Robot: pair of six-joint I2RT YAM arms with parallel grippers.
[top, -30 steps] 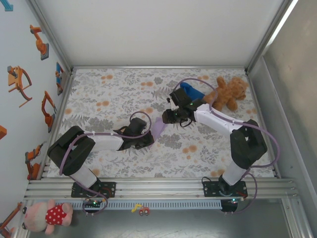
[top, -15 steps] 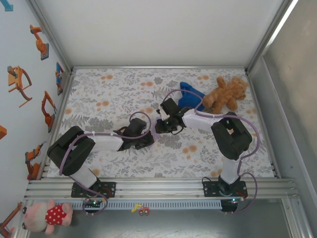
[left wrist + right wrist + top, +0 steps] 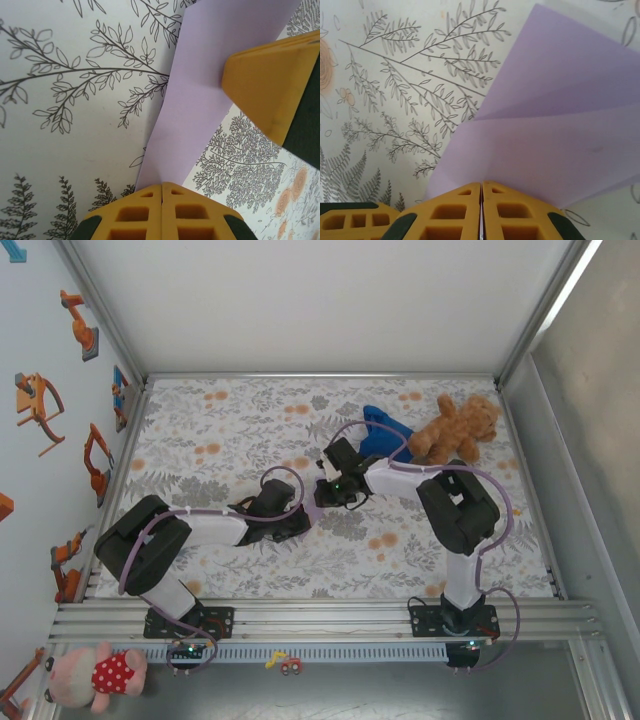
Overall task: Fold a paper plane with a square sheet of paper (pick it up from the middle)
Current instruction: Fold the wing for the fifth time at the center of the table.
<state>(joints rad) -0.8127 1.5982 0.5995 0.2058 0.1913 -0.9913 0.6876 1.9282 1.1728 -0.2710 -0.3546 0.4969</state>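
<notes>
Left wrist: my left gripper (image 3: 162,192) is pinching paper (image 3: 200,90) at 6 o'clock.
Right wrist: right gripper (image 3: 481,192) is pinching too.

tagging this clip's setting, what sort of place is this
Likely a robot lab test cell: two robot arms bolted to an aluminium rail, white framed walls around a floral-covered table, and a brown teddy bear as a prop.
</notes>
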